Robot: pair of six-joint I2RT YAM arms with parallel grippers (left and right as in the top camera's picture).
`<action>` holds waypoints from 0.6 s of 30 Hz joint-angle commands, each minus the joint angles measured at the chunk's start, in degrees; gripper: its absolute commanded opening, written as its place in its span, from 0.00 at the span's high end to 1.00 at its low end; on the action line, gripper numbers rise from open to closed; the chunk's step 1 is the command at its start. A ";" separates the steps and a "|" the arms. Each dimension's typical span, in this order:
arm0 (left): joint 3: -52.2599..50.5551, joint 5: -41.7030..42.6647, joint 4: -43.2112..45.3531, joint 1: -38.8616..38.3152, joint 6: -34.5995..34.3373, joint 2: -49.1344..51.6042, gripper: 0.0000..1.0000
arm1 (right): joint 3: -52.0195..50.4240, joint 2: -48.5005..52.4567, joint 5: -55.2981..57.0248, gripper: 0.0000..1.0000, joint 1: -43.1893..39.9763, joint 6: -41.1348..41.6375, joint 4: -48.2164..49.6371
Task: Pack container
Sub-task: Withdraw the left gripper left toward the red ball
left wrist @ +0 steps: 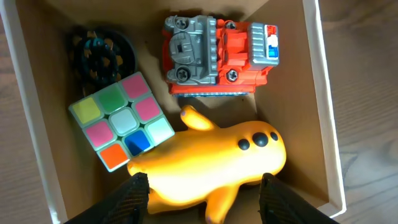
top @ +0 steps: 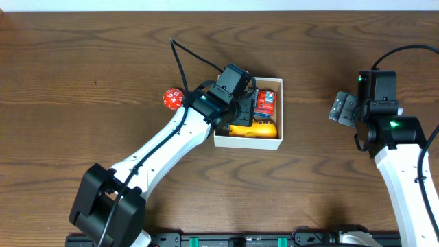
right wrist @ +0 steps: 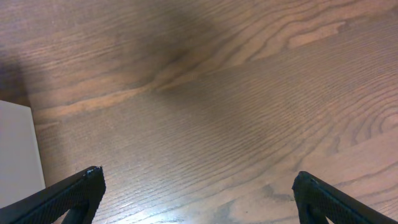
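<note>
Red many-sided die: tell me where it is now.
In the overhead view, the red many-sided die lies on the wooden table outside the white cardboard box, just left of it.

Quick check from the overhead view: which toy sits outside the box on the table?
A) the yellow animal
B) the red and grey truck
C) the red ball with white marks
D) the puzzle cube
C: the red ball lies on the table just left of the box, while the yellow animal, puzzle cube and truck all lie inside it.
</note>
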 commanded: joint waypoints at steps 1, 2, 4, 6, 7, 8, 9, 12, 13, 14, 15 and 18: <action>1.27 -2.34 -0.07 0.44 3.10 -0.68 0.41 | 0.24 0.07 0.17 0.01 -0.35 0.81 -0.02; 1.29 -5.27 -0.28 0.81 3.43 -1.01 0.42 | 0.24 0.07 0.17 0.01 -0.33 0.81 -0.02; 1.38 -10.88 -1.11 1.97 3.43 -1.92 0.42 | 0.24 0.07 0.17 0.01 -0.33 0.81 -0.02; 1.46 -13.88 -2.03 3.82 3.45 -3.52 0.42 | 0.24 0.07 0.17 0.01 -0.33 0.81 -0.02; 1.46 -14.47 -2.67 5.16 3.50 -4.63 0.42 | 0.24 0.07 0.17 0.01 -0.35 0.81 -0.02; 1.46 -14.47 -3.13 6.43 3.89 -5.68 0.41 | 0.24 0.07 0.17 0.01 -0.33 0.81 -0.02; 1.46 -14.47 -3.76 8.02 3.89 -6.91 0.37 | 0.24 0.07 0.17 0.01 -0.33 0.81 -0.02; 1.46 -14.43 -5.62 12.74 3.87 -9.94 0.31 | 0.24 0.07 0.17 0.01 -0.35 0.81 -0.02; 1.46 -14.43 -6.10 14.29 3.87 -10.62 0.30 | 0.24 0.07 0.17 0.01 -0.35 0.81 -0.02; 1.46 -14.43 -6.45 15.54 3.91 -10.91 0.30 | 0.24 0.07 0.17 0.01 -0.33 0.81 -0.02; 1.46 -14.38 -6.71 16.79 4.57 -10.93 0.29 | 0.24 0.07 0.17 0.01 -0.33 0.81 -0.02; 1.46 -14.38 -7.13 19.04 7.34 -9.84 0.22 | 0.24 0.07 0.17 0.01 -0.33 0.81 -0.02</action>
